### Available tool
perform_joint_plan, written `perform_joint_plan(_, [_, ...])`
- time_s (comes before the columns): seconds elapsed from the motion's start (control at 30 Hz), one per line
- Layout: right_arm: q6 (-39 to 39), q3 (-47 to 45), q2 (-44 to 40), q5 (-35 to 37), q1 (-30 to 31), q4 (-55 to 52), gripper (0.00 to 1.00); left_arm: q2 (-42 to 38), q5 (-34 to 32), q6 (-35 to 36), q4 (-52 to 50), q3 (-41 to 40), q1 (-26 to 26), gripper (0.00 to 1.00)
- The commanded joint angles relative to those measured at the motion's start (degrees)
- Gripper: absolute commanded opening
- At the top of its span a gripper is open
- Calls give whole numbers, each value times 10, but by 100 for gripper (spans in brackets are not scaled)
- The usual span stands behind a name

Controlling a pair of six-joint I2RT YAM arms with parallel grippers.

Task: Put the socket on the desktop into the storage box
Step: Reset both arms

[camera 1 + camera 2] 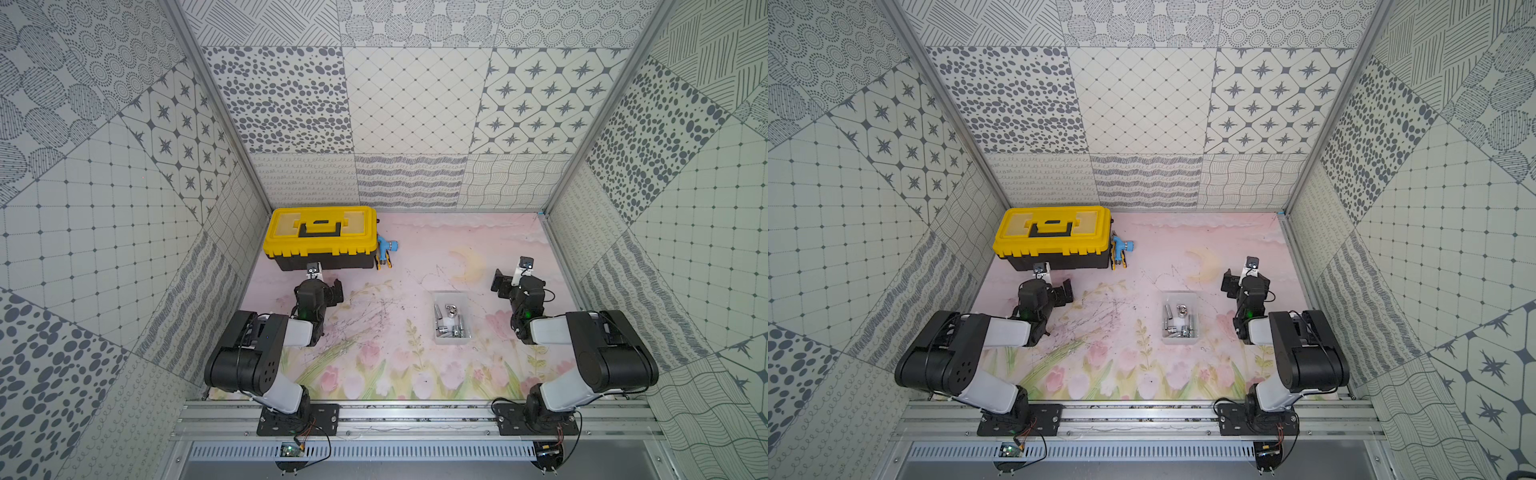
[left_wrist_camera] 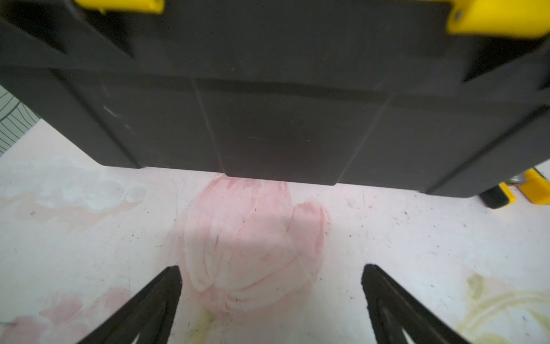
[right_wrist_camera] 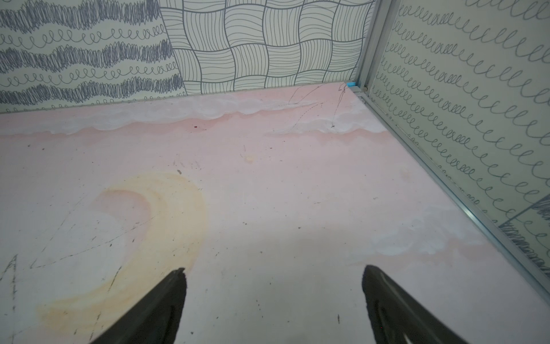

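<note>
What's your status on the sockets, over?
Left hand open, empty, facing the toolbox. Right hand open, empty. Sockets lying in storage box; none seen loose on the desktop. Nothing in the way.

A pink table with painted flowers holds everything. A big toolbox with a yellow lid sits in the far left corner. A small blue thing lies just beside it. The storage box sits between the middle and the right edge, with shiny sockets inside it. The left gripper is near the toolbox's front. The right gripper is near the right edge, just past the storage box.
</note>
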Motion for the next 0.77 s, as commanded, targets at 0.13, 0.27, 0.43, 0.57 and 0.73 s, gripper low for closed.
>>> perform_joint_plan(0.13, [-5, 8, -3, 6, 3, 13, 97, 1, 10, 7, 37, 4, 1, 99])
perform_joint_plan(0.27, [-5, 8, -3, 5, 3, 13, 97, 1, 10, 7, 37, 3, 1, 99])
perform_joint_plan(0.43, [-5, 8, -3, 6, 3, 12, 97, 0, 10, 7, 38, 4, 1, 100])
perform_joint_plan(0.57, [-5, 10, -2, 5, 3, 7, 97, 0, 10, 7, 37, 4, 1, 99])
perform_joint_plan(0.73, [-6, 9, -3, 5, 4, 12, 97, 0, 11, 7, 39, 3, 1, 99])
